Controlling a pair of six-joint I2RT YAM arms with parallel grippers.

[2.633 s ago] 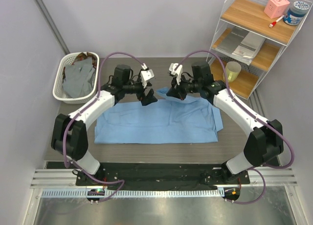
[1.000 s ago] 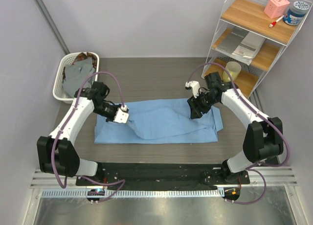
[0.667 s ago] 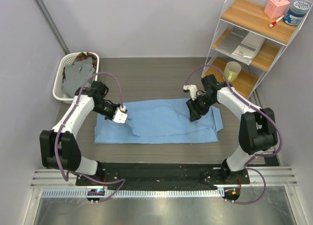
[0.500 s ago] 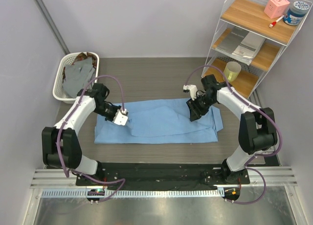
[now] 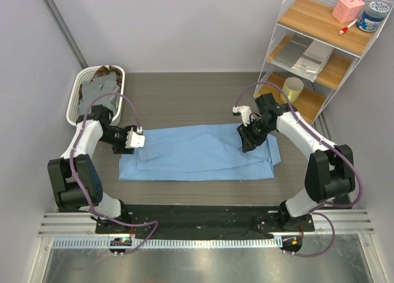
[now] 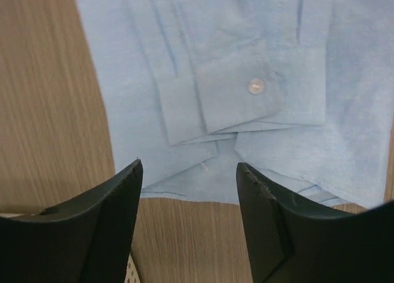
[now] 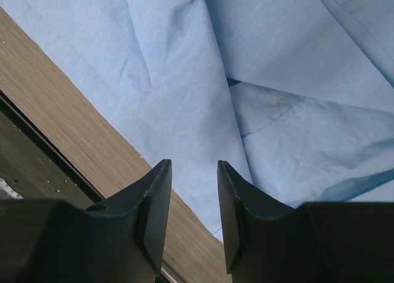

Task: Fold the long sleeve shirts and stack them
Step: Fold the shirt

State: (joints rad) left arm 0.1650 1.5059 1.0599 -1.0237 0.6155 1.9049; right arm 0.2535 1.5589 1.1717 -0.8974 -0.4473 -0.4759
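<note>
Light blue shirt (image 5: 197, 152) lies spread flat in a wide band on the table (image 5: 184, 98), reaching from just under the left gripper (image 5: 136, 139) to beneath and past the right gripper (image 5: 247, 138). The left gripper hangs low at the shirt's left end, its jaws wide apart with nothing between them. In its wrist view a sleeve cuff (image 6: 240, 95) with a white button (image 6: 255, 85) lies just ahead of the fingertips, resting on the body of the shirt, with bare wood to one side. The right gripper hovers over the rumpled right part of the shirt, its jaws parted by a narrower gap and gripping nothing. Creased blue cloth fills most of its wrist view. Off beyond the left gripper, a white basket (image 5: 78, 92) holds a grey shirt (image 5: 98, 98) and a bit of brown cloth (image 5: 106, 69). Beyond the right gripper stands a wire shelf rack (image 5: 305, 15).
</note>
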